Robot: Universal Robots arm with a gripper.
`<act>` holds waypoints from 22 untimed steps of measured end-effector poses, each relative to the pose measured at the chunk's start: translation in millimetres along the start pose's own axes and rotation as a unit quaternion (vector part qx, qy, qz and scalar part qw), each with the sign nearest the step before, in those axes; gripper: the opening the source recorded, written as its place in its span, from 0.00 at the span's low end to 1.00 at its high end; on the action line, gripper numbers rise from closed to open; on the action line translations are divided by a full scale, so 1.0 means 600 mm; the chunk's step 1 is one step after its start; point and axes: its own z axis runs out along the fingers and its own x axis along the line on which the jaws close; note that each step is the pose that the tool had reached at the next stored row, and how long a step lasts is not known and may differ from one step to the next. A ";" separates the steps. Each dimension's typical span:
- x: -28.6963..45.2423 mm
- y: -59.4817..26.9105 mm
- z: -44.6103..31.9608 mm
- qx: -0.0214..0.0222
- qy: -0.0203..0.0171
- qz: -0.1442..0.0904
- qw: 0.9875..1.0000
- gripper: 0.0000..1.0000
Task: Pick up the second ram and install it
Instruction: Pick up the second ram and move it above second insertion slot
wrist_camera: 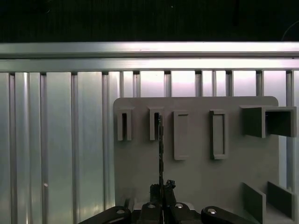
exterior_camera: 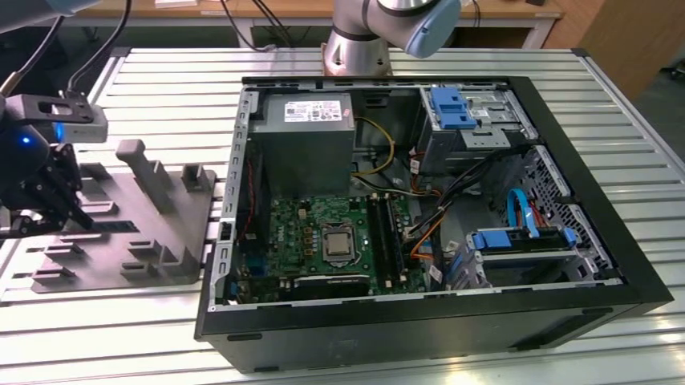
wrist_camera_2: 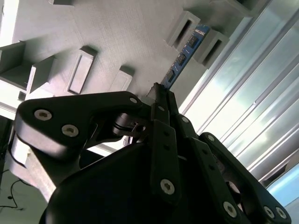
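Note:
The second ram (wrist_camera_2: 183, 57) is a narrow blue-green strip with black chips, standing on edge between two raised slot blocks of the grey fixture plate (wrist_camera_2: 117, 32). In the first wrist view the ram (wrist_camera: 160, 144) appears edge-on as a thin dark line running to a slot. My gripper (wrist_camera_2: 161, 92) is shut on the strip's near end, its black fingers pressed against both faces, as the first wrist view also shows (wrist_camera: 161, 187). In the exterior view the gripper (exterior_camera: 45, 212) hangs over the fixture plate (exterior_camera: 139, 241) at that view's left. I cannot tell whether the ram is lifted clear of its slots.
An open black computer case (exterior_camera: 599, 241) lies at the middle of the slatted aluminium table (exterior_camera: 642, 176). Inside are the green motherboard (exterior_camera: 310, 233), a grey power-supply box (exterior_camera: 305, 128), blue drive brackets (exterior_camera: 450, 108) and loose cables (exterior_camera: 450, 200). Upright posts (exterior_camera: 144, 172) rise from the fixture plate.

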 end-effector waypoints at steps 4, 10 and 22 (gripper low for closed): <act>0.000 0.000 -0.005 0.000 0.000 0.000 1.000 0.14; 0.000 0.000 -0.013 0.000 0.000 0.000 1.000 0.14; 0.000 -0.001 -0.025 0.000 0.000 0.000 1.000 0.14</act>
